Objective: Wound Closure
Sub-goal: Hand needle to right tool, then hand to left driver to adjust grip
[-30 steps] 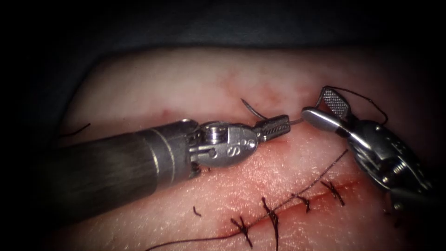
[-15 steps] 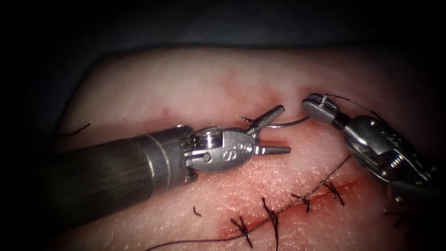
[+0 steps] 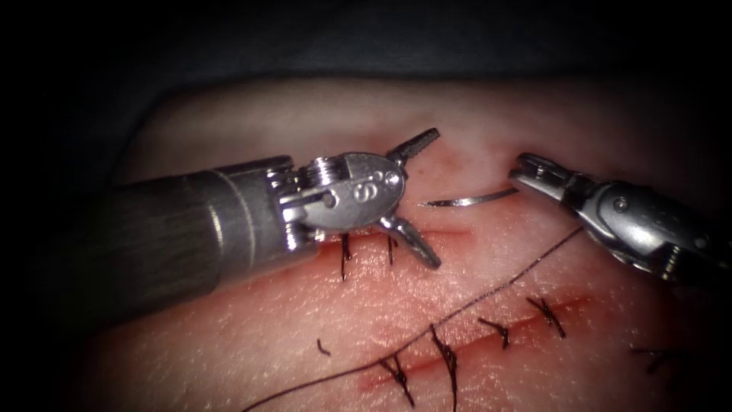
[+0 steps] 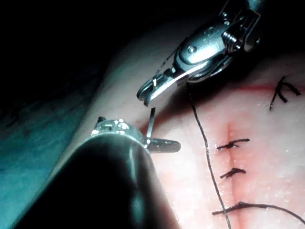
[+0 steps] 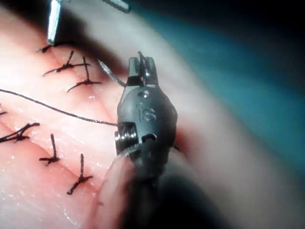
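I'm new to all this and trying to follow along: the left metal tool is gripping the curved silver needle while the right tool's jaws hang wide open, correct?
Reversed. The endoscope view shows the left metal tool with its jaws spread wide, holding nothing, while the right tool is shut on the curved silver needle at its rear end. The needle lies free above the pale pink tissue, not in it.

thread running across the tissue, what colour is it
Dark, near black: the thread shows best in the endoscope view, lying across the pale pink tissue.
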Available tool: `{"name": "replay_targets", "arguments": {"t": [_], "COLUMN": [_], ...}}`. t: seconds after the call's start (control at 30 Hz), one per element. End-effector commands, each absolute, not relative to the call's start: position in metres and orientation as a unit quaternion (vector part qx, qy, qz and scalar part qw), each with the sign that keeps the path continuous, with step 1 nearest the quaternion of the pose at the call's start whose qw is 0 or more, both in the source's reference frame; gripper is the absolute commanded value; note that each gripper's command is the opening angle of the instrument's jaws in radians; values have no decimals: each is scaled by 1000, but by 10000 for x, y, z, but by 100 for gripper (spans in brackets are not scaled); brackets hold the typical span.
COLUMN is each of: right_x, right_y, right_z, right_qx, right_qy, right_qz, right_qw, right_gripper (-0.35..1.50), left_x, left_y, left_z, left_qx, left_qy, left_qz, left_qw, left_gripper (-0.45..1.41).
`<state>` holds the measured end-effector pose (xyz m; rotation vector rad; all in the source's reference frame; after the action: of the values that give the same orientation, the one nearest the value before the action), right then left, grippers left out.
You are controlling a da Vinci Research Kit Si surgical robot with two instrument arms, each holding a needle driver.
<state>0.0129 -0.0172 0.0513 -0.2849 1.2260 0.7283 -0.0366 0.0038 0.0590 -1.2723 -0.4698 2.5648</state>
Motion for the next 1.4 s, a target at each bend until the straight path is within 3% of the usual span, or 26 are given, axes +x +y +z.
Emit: {"name": "replay_targets", "arguments": {"t": [0.03, 0.23, 0.63, 0.7, 0.8, 0.83, 0.87, 0.9, 1.2, 1.23, 1.3, 1.37, 1.4], "right_x": [142, 153, 161, 162, 165, 165, 166, 167, 168, 167, 167, 167, 167], "right_y": [-165, -169, -180, -182, -184, -185, -186, -187, -194, -195, -198, -200, -201], "right_z": [514, 505, 491, 490, 489, 489, 489, 488, 490, 490, 492, 494, 495], "right_qx": [-141, -175, -221, -224, -226, -228, -229, -230, -241, -231, -218, -210, -211], "right_qy": [567, 584, 604, 606, 612, 614, 616, 617, 623, 630, 643, 652, 654], "right_qz": [313, 248, 169, 163, 154, 151, 148, 148, 152, 172, 213, 252, 275], "right_qw": [749, 753, 747, 746, 742, 741, 740, 738, 729, 721, 702, 684, 672], "right_gripper": [-35, -35, -35, -35, -35, -35, -35, -35, -35, -21, 36, 83, 96], "left_x": [-377, -398, -399, -396, -394, -394, -394, -395, -396, -395, -391, -387, -384], "left_y": [51, 67, 74, 73, 71, 71, 70, 69, 66, 66, 64, 62, 60], "left_z": [595, 615, 645, 646, 647, 647, 648, 649, 646, 645, 643, 640, 638], "left_qx": [-430, -373, -286, -272, -246, -241, -236, -230, -235, -243, -266, -283, -298], "left_qy": [-173, -267, -379, -391, -420, -431, -441, -445, -473, -471, -465, -451, -445], "left_qz": [879, 881, 866, 866, 861, 859, 856, 857, 844, 843, 837, 838, 835], "left_qw": [114, 113, 158, 152, 147, 139, 129, 123, 93, 97, 108, 121, 128], "left_gripper": [98, 63, 63, 51, 17, 0, -35, -45, -45, -45, -45, -45, -45]}}
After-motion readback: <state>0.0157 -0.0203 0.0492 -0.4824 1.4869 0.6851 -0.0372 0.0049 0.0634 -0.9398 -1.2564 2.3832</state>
